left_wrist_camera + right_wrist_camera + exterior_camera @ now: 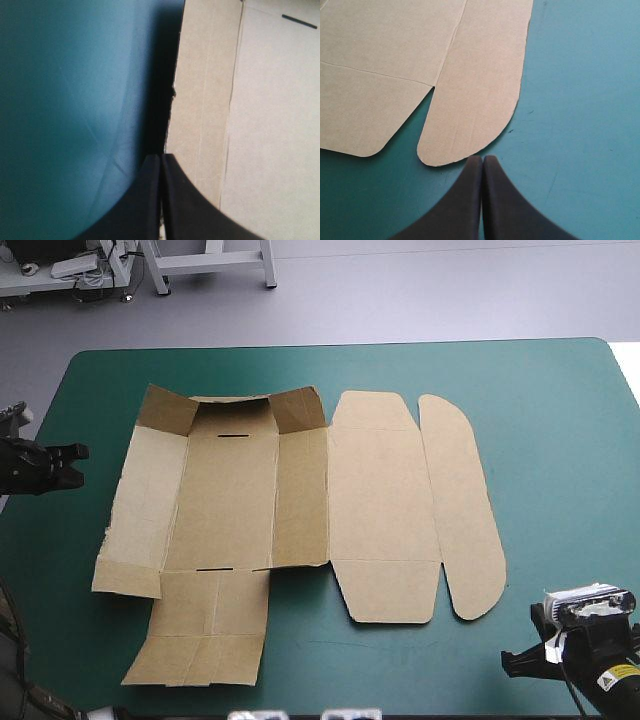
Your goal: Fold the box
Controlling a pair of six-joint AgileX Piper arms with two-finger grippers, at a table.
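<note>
Brown box spread open on the table, both pincers closed and empty.

High view: the box lies mid-table, mostly flat, its two far corner flaps tilted up and its rounded flap toward the table's right edge. The left pincer sits at the left edge and the right pincer by the near right corner, both apart from the board. Left wrist view: the left pincer's black fingers meet in a point at the box's edge, gripping nothing. Right wrist view: the right pincer's fingers meet likewise, their tip just short of the rounded flap's end, over the teal-green cover.
</note>
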